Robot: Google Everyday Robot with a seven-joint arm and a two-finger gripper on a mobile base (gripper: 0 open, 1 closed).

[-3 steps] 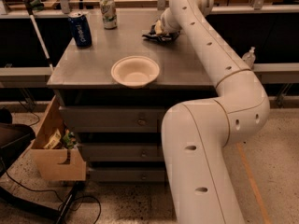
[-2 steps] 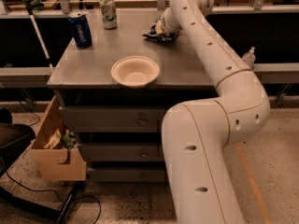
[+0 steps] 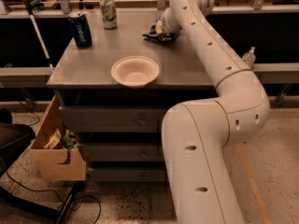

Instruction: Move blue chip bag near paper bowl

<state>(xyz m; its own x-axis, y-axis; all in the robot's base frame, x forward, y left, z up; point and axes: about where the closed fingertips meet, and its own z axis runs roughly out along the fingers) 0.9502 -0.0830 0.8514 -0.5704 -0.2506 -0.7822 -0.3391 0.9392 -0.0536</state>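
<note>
The blue chip bag (image 3: 153, 34) lies crumpled and dark on the far right part of the grey tabletop (image 3: 93, 59). My gripper (image 3: 162, 28) is down at the bag, right over its top edge, and my white arm hides most of it. The paper bowl (image 3: 135, 71) sits off-white and upright near the table's front edge, a short way in front of and to the left of the bag.
An upright blue soda can (image 3: 80, 29) stands at the table's far left and a pale green can (image 3: 108, 12) behind it. My arm spans the table's right side. A cardboard box (image 3: 56, 157) sits on the floor at the left.
</note>
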